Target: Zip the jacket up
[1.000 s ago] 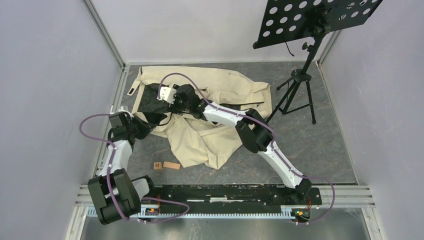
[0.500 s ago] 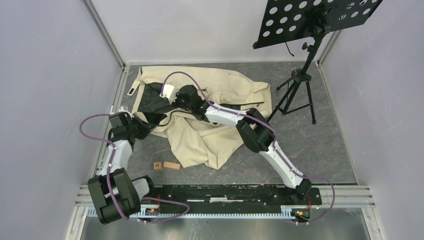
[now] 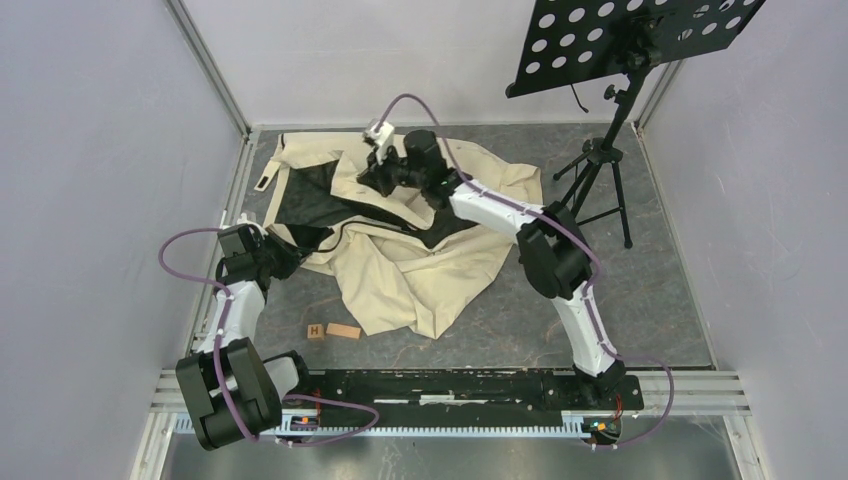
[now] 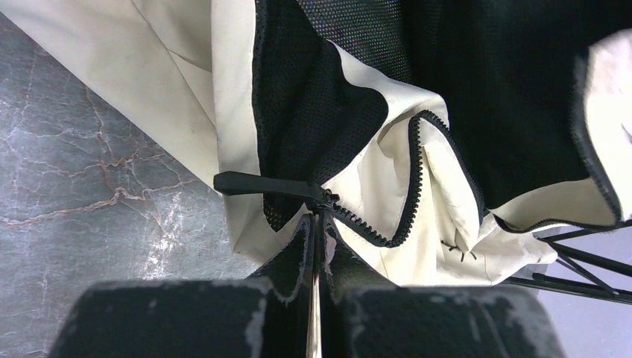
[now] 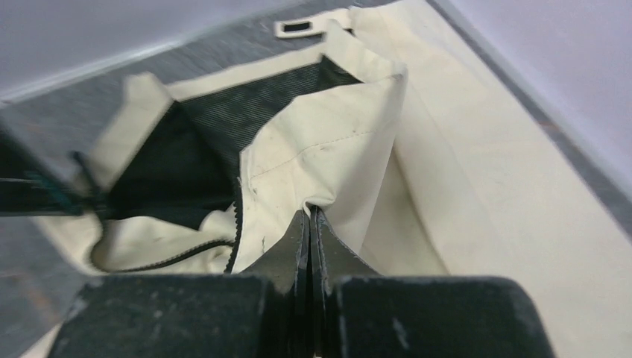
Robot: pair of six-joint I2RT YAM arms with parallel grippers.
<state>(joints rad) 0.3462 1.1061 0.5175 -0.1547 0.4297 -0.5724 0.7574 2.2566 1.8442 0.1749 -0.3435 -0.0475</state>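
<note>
The cream jacket (image 3: 420,275) lies crumpled on the grey table, its front open and the dark lining (image 3: 310,195) showing. My left gripper (image 3: 292,250) is at the jacket's left edge. In the left wrist view it (image 4: 317,218) is shut on the lower end of the dark zipper (image 4: 414,160), right by the black pull tab (image 4: 261,184). My right gripper (image 3: 375,175) is near the back of the table. In the right wrist view it (image 5: 309,215) is shut on a fold of the jacket's cream front flap (image 5: 328,160), which it holds raised.
A black music stand (image 3: 640,35) on a tripod (image 3: 598,185) stands at the back right, close to the jacket's right edge. Two small wooden blocks (image 3: 333,331) lie near the front left. Walls enclose the table on three sides.
The right gripper has shut on the jacket's flap and lifted it, baring more dark lining. The left arm has stayed still.
</note>
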